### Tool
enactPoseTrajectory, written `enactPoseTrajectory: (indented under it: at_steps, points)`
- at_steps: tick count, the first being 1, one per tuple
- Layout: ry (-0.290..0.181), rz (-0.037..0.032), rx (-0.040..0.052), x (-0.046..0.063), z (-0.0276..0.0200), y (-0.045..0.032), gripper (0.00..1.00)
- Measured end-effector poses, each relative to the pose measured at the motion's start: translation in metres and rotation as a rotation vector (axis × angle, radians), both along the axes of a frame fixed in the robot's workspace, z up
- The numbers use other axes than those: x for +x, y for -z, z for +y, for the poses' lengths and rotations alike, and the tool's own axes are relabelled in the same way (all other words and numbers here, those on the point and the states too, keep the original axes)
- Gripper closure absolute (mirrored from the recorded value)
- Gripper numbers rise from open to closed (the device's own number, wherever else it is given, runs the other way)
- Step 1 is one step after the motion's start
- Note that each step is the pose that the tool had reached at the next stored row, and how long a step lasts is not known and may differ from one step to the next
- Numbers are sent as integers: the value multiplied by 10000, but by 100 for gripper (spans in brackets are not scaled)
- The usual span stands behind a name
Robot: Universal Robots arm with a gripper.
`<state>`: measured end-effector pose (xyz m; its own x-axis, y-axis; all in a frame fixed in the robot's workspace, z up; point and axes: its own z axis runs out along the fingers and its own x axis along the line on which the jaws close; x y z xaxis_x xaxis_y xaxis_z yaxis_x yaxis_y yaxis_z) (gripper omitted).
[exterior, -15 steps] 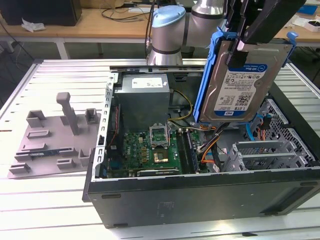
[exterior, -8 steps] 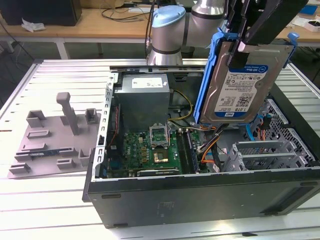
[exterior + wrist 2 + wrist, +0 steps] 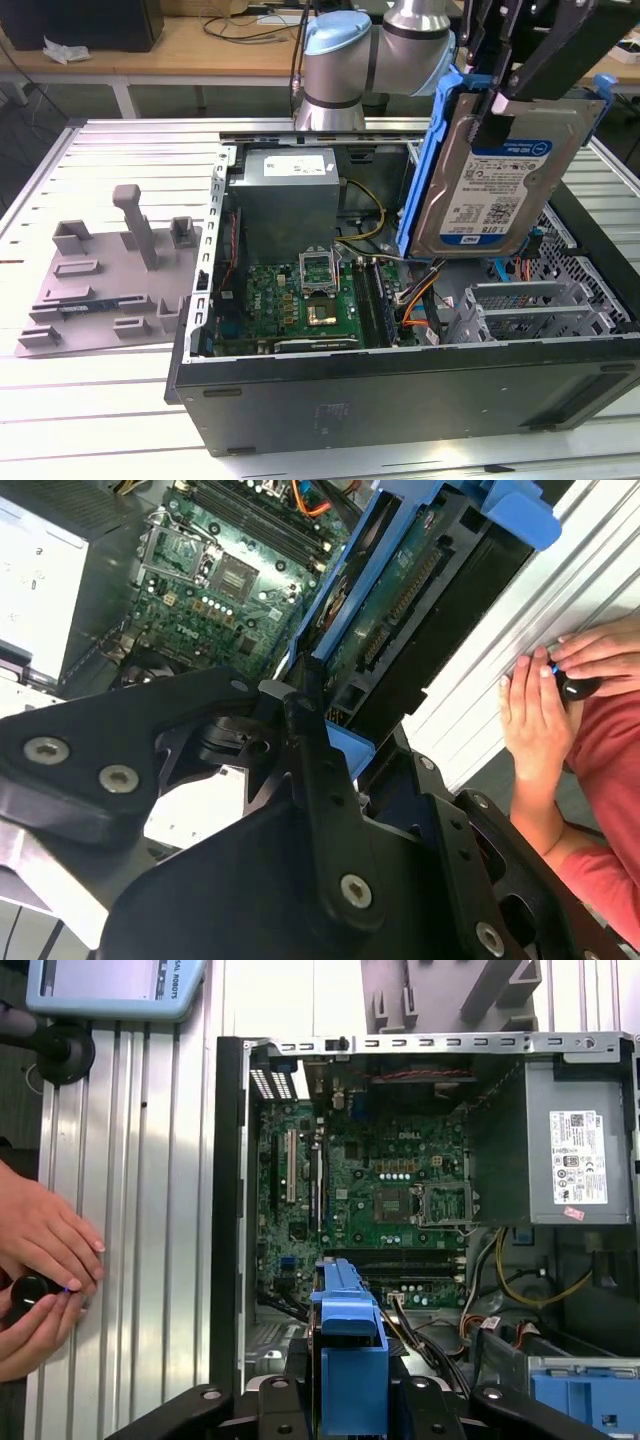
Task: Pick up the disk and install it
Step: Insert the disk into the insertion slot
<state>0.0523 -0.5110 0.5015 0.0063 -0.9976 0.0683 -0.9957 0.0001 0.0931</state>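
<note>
— Jaws?
— Closed hard on disk (image 3: 500,190), pinched at its blue-framed top edge inside gripper (image 3: 503,112).
— Whereabouts?
— Hanging on edge, slightly tilted, over open computer case (image 3: 400,390), above its drive-bay end, showing label side. Person's hand (image 3: 45,1245) outside case, resting on slatted table (image 3: 150,1210) alongside.

Exterior view: high, angled down on the case (image 3: 400,390), my arm (image 3: 360,60) at 12 o'clock. Both wrist views: close, past my hand (image 3: 350,1405), sharing the motherboard (image 3: 380,1180).
</note>
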Motion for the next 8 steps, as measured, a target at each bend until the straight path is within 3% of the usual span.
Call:
enactPoseTrajectory:
  at_steps: [8]
  points:
    - [0, 0, 5, 221, -101, 0, 63]
